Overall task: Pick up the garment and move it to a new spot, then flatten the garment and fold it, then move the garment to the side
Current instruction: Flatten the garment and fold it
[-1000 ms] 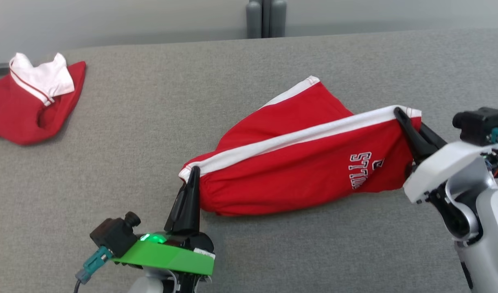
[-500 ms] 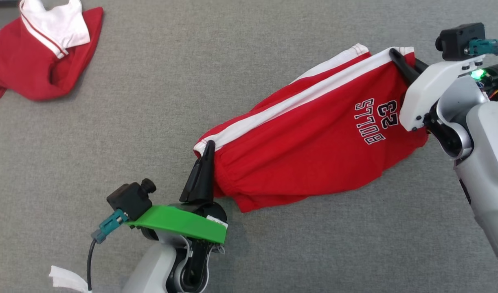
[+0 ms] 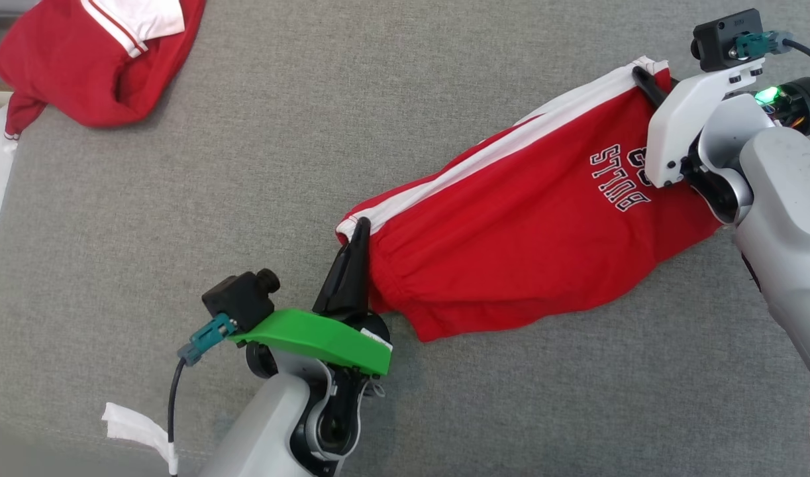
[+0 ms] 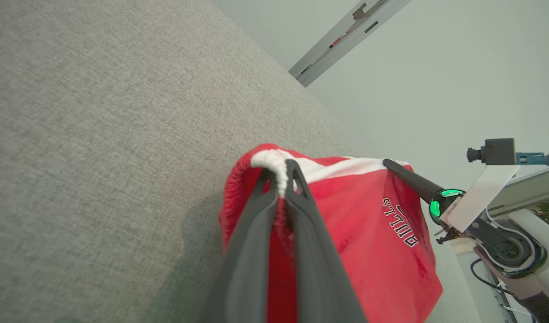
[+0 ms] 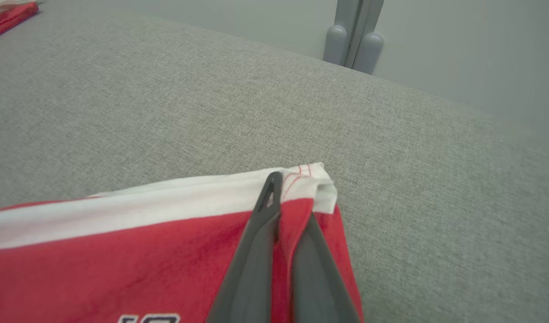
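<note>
In the head view the red shorts (image 3: 510, 252) hang stretched between the left gripper (image 3: 360, 228) and the right gripper (image 3: 638, 74), right of the middle of the grey table (image 3: 246, 165), on a line from 8 o'clock up to 2 o'clock. The left gripper has its 2 dark fingers (image 4: 252, 251) pressed together on the gathered waistband corner at the 8 o'clock end. In the left wrist view the white edge of the fabric folds over the tips, and red cloth fills the narrow slit between them. The right gripper is clamped the same way on the corner at the 2 o'clock end, and the right wrist view shows it closed on the cloth just below white trim with red stitching. A white stripe (image 3: 497, 156) runs along the upper edge from one grip to the other, pulled fairly straight. The rest of the shorts sags below it toward 5 o'clock and casts a shadow on the table; whether the lower edge touches the surface I cannot tell. White lettering (image 3: 620, 179) reading BULLS sits near the right gripper, upside down in the head view. A second red and white garment (image 3: 100, 73) lies crumpled at 10 o'clock — well apart from the shorts, near the table's edge. A white scrap (image 3: 136, 430) shows at 7 o'clock beside the left arm.
</note>
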Controlling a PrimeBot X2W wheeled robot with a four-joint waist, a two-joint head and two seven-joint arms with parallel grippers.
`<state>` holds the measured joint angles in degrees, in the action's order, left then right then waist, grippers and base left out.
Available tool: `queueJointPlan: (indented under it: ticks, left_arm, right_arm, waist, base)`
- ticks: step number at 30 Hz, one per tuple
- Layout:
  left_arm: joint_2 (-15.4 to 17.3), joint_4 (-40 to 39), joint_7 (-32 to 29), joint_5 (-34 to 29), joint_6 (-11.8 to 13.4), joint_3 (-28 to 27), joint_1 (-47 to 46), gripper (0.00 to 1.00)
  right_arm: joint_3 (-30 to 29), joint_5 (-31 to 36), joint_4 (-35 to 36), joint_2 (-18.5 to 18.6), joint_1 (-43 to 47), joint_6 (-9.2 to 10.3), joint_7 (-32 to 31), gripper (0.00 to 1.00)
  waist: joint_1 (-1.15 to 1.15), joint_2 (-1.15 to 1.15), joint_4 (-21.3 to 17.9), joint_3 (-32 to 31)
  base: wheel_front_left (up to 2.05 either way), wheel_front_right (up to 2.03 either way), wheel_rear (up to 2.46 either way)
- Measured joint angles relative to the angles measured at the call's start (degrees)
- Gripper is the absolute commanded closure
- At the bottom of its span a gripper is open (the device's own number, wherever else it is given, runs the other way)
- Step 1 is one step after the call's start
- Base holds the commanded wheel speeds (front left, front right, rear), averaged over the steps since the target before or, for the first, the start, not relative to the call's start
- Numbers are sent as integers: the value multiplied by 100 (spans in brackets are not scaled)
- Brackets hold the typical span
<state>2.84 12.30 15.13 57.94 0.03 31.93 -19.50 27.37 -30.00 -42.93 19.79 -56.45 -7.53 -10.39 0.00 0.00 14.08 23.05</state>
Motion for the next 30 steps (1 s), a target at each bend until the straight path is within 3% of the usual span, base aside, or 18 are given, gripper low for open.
queueJointPlan:
  ticks: [2,3,4,6,7,8,13,20,30]
  left_arm:
    - [2,148,0,11,109,120,-99,94]
    - [1,214,0,13,149,191,-155,86]
    - [0,269,0,34,167,250,-200,78]
    - [-2,411,1,57,219,401,-286,57]
    - [-2,467,0,57,229,446,-307,33]
    - [-3,534,1,67,240,509,-327,0]
    - [-5,845,0,-155,332,571,-359,0]
    - [51,1056,0,-534,278,547,-174,0]
    - [641,548,0,-1106,520,-40,441,0]
  right_arm:
    - [127,-75,-204,-18,-84,0,90,61]
    - [205,-94,-298,-20,-113,0,127,26]
    - [274,-116,-363,-25,-132,0,165,0]
    - [435,-215,-506,-64,-159,0,268,0]
    - [503,-255,-546,-79,-162,0,304,0]
    - [590,-311,-589,-91,-162,0,347,0]
    - [932,-609,-702,-16,-157,0,530,0]
    - [1361,-1053,-739,167,23,0,736,0]
    - [1677,-1595,-715,432,343,0,1050,0]
  waist:
    - [0,0,9,-2]
    - [0,0,8,-9]
    - [0,0,6,-18]
    - [0,0,-7,-56]
    - [0,0,-13,-78]
    - [0,0,-21,-109]
    - [0,0,-54,-294]
    - [0,0,-118,-624]
    - [0,0,-252,-1108]
  base:
    - [0,0,0]
    - [0,0,0]
    - [0,0,0]
    - [0,0,0]
    - [0,0,0]
    - [0,0,0]
    - [0,0,0]
    - [0,0,0]
    - [0,0,0]
